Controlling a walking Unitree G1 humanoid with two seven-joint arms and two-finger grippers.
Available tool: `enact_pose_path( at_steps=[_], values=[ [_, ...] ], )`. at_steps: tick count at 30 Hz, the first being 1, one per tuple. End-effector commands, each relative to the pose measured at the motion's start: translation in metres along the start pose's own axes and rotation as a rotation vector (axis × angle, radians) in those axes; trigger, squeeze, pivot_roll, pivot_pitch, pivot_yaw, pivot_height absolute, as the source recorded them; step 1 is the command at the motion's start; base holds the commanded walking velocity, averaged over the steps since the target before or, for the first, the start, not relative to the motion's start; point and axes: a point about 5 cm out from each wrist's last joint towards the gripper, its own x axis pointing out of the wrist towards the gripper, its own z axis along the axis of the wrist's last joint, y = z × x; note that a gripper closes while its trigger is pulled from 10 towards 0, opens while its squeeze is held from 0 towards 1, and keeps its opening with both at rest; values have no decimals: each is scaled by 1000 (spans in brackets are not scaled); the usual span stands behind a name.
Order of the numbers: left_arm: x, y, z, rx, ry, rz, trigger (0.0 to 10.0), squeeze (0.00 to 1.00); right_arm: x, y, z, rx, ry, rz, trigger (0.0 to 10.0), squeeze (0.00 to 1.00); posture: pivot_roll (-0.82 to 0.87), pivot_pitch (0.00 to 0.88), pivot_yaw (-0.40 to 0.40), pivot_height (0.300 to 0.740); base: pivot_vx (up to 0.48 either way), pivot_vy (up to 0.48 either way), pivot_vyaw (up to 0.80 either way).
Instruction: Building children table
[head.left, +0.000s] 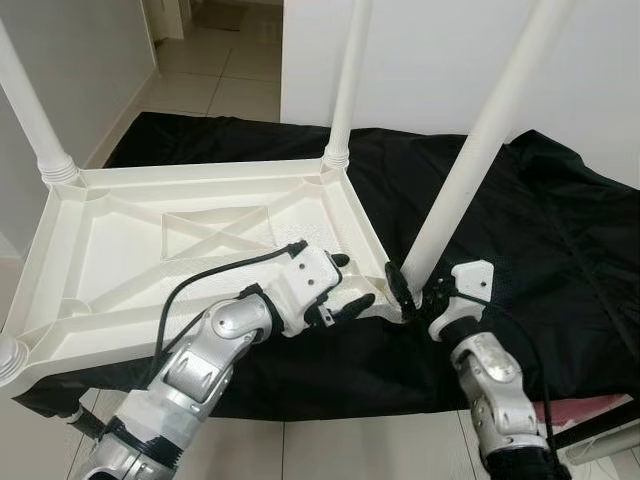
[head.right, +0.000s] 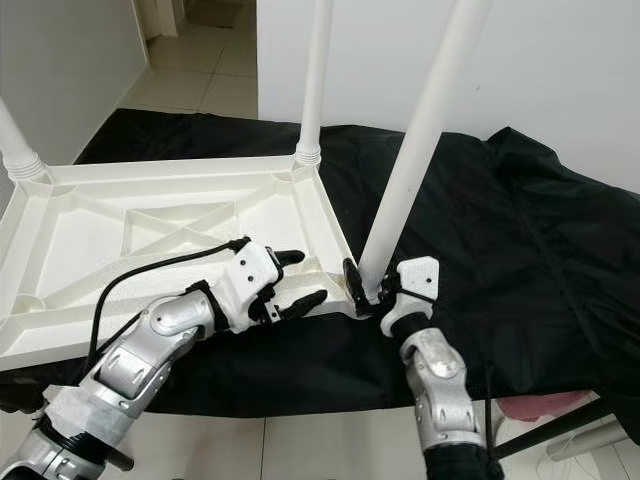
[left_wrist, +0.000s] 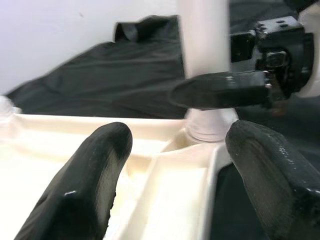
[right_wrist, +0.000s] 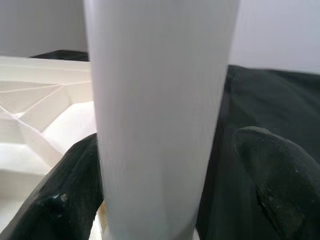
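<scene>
Tabletop: a white moulded-plastic children's tabletop (head.left: 150, 235) lies upside down, ribbed underside up, on a black crumpled cloth (head.left: 540, 230) spread over a table above the pale tiled floor (head.left: 215, 75).
Legs: a white plastic tube leg (head.left: 349, 80) stands in the far corner at about 12 o'clock; another white leg (head.left: 30, 110) stands at 10 o'clock; a third socket collar (head.left: 8, 358) sits at 8 o'clock.
Near leg: the white round table leg (head.left: 480, 130) rises tilted from the corner at 5 o'clock of the tabletop.
Right gripper: the right gripper (head.left: 412, 290) has its black fingers (right_wrist: 75, 190) set either side of that leg's foot — one finger touches it; whether the other does, I cannot tell.
Left gripper: the left gripper (head.left: 345, 285) hangs over the tabletop's near rim, just beside the same corner, fingers (left_wrist: 95, 170) spread apart and holding nothing.
Surroundings: a white wall (head.left: 440, 50) stands behind the cloth; a pink object (head.left: 600, 408) and a white bar (head.left: 610, 445) lie at 4 o'clock on the floor.
Writing: none legible.
</scene>
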Motion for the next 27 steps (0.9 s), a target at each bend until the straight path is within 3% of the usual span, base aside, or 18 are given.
enact_pose_path(
  at_steps=[1,6,7,11,17,27],
  values=[
    [-5,2,5,-10,-11,-63,10000,0,0,-1,0,-2,-6,20,10000,0,24,0,-96,740,0,0,0],
    [-12,12,10,-20,-28,-18,10000,0,-3,0,3,6,-40,1,10000,0,32,0,-100,740,0,0,0],
    [-17,20,15,-49,-56,20,10000,0,-9,4,6,27,-76,-36,10000,0,35,0,-98,740,0,0,0],
    [-24,26,17,-74,-71,63,10000,0,-21,12,8,53,-120,-96,10000,0,36,0,-98,740,0,0,0],
    [-30,30,11,-100,-60,124,10000,0,-31,27,12,101,-130,-113,10000,0,11,8,-91,740,0,0,0],
    [-35,34,2,-103,-28,178,10000,0,-50,31,7,99,-95,-121,10000,0,-9,22,-81,740,0,0,0]
  ],
)
